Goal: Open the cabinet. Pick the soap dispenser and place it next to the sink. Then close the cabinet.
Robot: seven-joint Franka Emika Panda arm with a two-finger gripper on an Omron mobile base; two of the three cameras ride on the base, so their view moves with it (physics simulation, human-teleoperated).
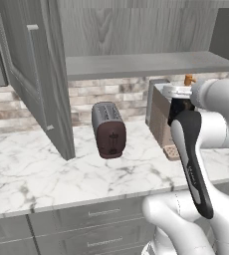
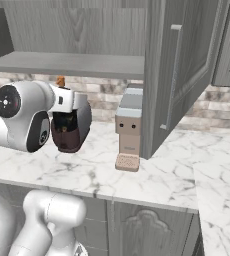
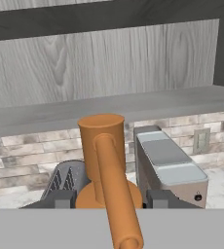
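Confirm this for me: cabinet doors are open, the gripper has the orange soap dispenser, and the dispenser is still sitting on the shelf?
Not quite. The soap dispenser is off the shelf, held by the gripper in front of it, as the hand view shows. The cabinet doors are open.

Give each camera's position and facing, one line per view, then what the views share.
Left base view: behind the arm's left, facing the open cabinet, toaster and counter; arm at lower right.
Right base view: behind its right, facing the same cabinet; arm at lower left.
Hand view: on the hand, facing the shelf; finger tips flank the orange soap dispenser.
Shared: toaster, coffee machine, shelf.
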